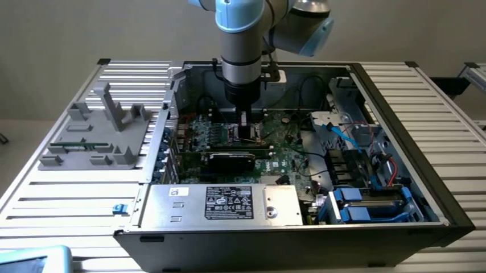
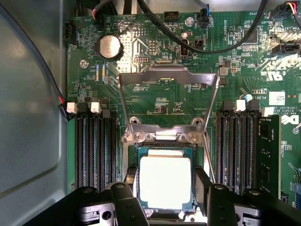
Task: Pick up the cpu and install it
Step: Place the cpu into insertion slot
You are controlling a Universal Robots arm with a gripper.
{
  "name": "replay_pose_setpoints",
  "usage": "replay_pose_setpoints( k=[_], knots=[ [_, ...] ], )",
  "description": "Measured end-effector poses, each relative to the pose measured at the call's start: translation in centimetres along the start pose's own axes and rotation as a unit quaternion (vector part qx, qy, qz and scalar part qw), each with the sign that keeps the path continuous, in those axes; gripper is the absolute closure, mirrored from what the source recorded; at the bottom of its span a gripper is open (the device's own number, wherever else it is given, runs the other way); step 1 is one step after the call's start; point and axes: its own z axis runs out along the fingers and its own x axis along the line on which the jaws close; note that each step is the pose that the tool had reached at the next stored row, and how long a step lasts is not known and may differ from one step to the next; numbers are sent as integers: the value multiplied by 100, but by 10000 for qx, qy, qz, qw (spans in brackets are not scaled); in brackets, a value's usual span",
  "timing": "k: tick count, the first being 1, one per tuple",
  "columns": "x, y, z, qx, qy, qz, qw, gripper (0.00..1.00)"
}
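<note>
Near the middle of the table, inside the open computer case (image 1: 395, 187), the claw (image 2: 166, 180) is clamped on 2 opposite edges of the cpu (image 2: 165, 186) over the socket (image 2: 164, 149), retention frame (image 2: 168, 74) raised; good seating likely needs it level, squarely aligned.

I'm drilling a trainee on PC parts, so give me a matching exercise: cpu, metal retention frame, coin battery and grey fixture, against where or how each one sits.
Things:
1. cpu
2. retention frame
3. coin battery
4. grey fixture

Places or states:
A. on the slatted table, outside the case
B. flipped open
C. round and silver, on the motherboard
D. silvery top up, at the socket

Pairs: 1-D, 2-B, 3-C, 4-A
</note>
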Motion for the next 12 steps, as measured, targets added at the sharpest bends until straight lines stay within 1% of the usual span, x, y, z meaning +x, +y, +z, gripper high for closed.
replay_pose_setpoints(
  k=[12],
  knots=[
    [-3, 0, 3, 0, 1, 1, 10000, 44]
  ],
)
